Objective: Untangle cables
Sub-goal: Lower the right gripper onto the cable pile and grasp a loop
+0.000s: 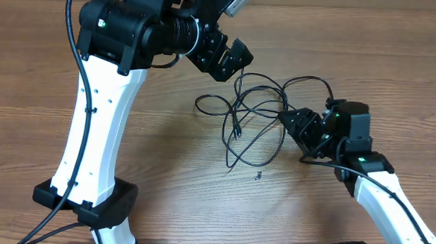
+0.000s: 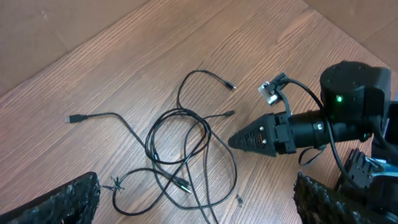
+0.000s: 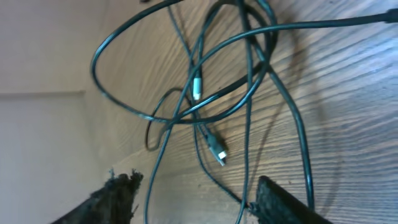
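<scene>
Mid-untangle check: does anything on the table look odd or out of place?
A small dark scrap lies loose on the table, just past the tangled cables toward the arm bases and apart from them. It is too small to identify. Nothing else stands out.

1. The brown wood-grain table (image 1: pixel 26 67) carries everything.
2. On it, right of centre, thin black flexible cables (image 1: pixel 239 112) lie in one loose tangle of overlapping loops, with small plug ends trailing outward.
3. One small dark speck (image 1: pixel 258 176) lies near the tangle, apart from it.
</scene>
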You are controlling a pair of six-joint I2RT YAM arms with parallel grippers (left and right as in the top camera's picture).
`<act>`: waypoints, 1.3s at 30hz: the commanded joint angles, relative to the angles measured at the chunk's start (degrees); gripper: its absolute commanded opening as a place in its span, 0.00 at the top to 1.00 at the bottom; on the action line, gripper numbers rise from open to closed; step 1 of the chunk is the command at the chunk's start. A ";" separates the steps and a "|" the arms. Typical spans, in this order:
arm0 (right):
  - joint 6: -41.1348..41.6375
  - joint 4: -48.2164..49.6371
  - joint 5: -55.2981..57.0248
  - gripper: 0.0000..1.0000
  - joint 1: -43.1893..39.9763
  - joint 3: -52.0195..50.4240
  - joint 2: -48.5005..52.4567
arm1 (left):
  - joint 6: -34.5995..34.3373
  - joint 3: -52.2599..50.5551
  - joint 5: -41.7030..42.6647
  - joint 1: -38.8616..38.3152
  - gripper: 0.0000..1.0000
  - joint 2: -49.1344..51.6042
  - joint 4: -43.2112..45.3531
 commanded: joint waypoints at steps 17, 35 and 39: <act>5.25 14.10 4.79 0.58 1.33 -0.24 16.44 | 0.00 -0.20 -0.50 0.57 0.00 0.28 0.17; 6.32 17.18 7.80 0.62 1.62 -0.24 18.64 | 0.00 -0.20 -0.50 0.57 0.00 0.28 0.17; 6.36 19.45 7.74 0.62 1.62 -0.24 20.37 | 0.00 -0.20 -0.48 0.57 0.01 0.28 0.17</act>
